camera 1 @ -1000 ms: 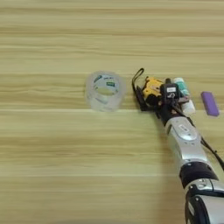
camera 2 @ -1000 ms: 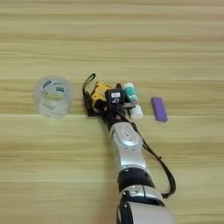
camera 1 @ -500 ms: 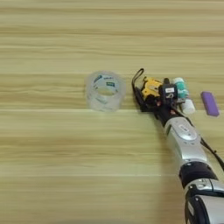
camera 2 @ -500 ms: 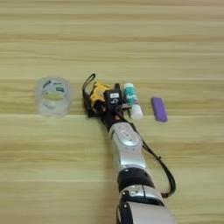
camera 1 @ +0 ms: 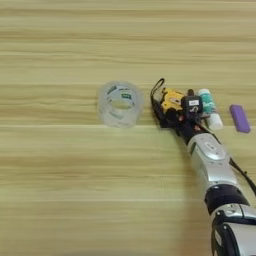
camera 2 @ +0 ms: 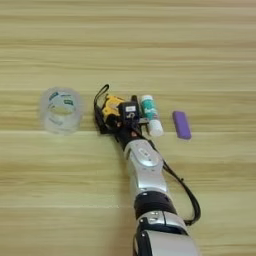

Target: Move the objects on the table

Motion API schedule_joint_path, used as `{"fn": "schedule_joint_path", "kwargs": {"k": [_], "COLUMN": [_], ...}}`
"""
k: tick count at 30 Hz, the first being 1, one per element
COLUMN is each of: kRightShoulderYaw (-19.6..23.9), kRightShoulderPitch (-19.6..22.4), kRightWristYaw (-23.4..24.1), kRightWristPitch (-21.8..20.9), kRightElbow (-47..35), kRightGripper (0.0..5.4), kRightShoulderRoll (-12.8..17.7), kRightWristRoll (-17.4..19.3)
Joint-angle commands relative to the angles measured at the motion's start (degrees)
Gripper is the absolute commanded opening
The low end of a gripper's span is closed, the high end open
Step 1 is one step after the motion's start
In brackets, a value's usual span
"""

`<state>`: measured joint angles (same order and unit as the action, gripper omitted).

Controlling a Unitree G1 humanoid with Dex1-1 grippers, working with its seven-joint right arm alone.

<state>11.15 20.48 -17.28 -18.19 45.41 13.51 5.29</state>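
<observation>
A yellow-black tape measure with a black strap lies at the middle right of the table. My right gripper reaches it from below, black fingers pressed against both sides of its body, shut on it. A clear tape roll stands upright-open a short way to its left. Just right of the gripper lies a white-and-teal glue stick, close to one finger. Further right is a small purple block.
My silver forearm runs from the bottom edge up to the tape measure, with a black cable looping off its right side. Bare wood stretches across the far side and the whole left of the table.
</observation>
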Motion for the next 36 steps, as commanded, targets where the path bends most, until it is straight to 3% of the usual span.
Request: {"fn": "schedule_joint_path", "kwargs": {"k": [1, 16, 26, 36], "kRightShoulderYaw": [0.1, 1.1, -2.5, -6.5], "kRightShoulderPitch": [3.8, 0.3, -3.7, -5.3], "kRightWristYaw": [-0.1, -0.9, -4.3, -5.9], "kRightWristPitch": [-2.7, -0.8, 0.8, 1.9], "kRightElbow": [-4.8, -20.4, -30.9, -34.3], "kRightGripper": [4.57, 4.57, 4.57, 4.57], "kRightShoulderRoll": [1.3, 1.5, -1.0, -2.5], "kRightWristRoll": [0.8, 3.7, 5.3, 3.8]}}
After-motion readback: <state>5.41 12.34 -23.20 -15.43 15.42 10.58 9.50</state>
